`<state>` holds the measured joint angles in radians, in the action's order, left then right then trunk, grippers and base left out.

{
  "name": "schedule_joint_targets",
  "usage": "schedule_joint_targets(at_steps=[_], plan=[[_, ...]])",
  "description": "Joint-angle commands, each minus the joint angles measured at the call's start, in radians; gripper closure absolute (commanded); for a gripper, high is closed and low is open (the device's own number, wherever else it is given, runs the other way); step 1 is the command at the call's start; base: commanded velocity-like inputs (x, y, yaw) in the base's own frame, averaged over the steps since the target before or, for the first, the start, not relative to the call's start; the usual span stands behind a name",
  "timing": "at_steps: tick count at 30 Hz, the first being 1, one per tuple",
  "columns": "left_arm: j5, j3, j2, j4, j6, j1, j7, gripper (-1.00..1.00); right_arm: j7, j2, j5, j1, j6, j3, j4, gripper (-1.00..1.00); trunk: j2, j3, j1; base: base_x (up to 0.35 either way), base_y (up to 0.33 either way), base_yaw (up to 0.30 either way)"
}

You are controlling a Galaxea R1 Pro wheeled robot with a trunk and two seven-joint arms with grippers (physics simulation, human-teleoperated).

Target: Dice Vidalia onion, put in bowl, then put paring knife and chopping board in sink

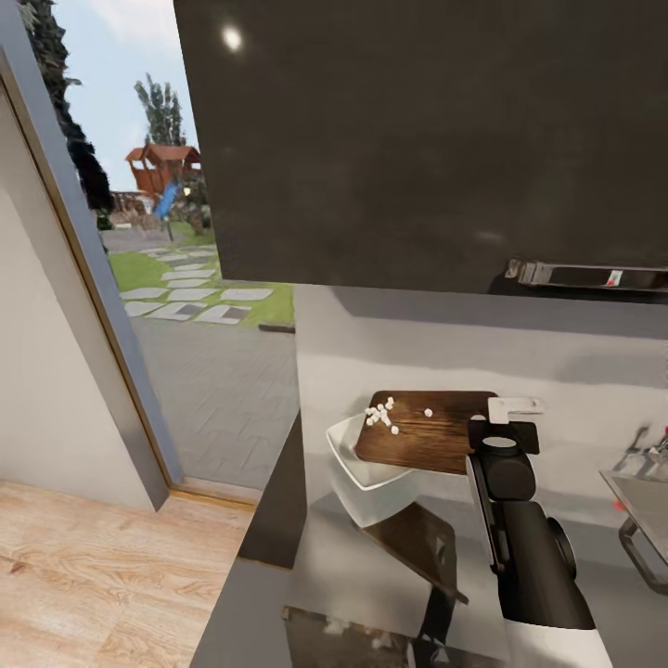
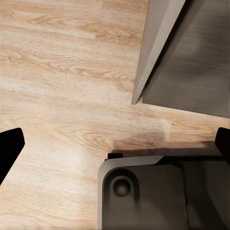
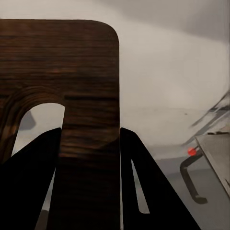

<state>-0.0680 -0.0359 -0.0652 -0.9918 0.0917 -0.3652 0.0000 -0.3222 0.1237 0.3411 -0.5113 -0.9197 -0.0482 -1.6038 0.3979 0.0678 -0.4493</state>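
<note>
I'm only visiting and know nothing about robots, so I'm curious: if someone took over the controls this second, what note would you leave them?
Right gripper: shut on the chopping board at its handle-slot end, holding it lifted over the countertop.
Left gripper: open, empty, down beside the cabinet over the wood floor.
Diced onion: white cubes sitting at the board's far end, just above the bowl.
Sink: at the right edge of the head view.
Done: onion diced.
Left: tip the cubes into the bowl, then put board and paring knife in the sink. I can't spot the knife.
</note>
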Motion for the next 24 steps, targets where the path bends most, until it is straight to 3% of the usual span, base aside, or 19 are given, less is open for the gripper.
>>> schedule_joint_targets(at_steps=[1,10,17,24], plan=[[-0.007,-0.002,-0.001,-0.001,0.002,0.0,0.0,-1.0,-0.006,0.001,-0.004,-0.001,-0.004,-0.001,0.0,1.0,0.002,0.002,-0.001,-0.004,0.0,0.0],[-0.007,-0.002,-0.001,-0.001,0.002,0.0,0.0,-1.0,-0.066,0.001,-0.004,-0.001,-0.004,-0.001,0.004,1.0,0.002,0.002,-0.001,0.037,0.0,0.0],[-0.007,-0.002,-0.001,-0.001,0.002,0.0,0.0,-1.0,-0.077,0.001,-0.004,-0.001,-0.005,0.004,0.004,1.0,0.002,0.002,-0.001,0.004,0.0,0.0],[-0.007,-0.002,-0.001,-0.001,0.002,0.0,0.0,-1.0,-0.123,-0.001,-0.005,-0.001,-0.009,0.048,0.005,1.0,0.002,0.002,-0.001,0.0,0.0,0.0]])
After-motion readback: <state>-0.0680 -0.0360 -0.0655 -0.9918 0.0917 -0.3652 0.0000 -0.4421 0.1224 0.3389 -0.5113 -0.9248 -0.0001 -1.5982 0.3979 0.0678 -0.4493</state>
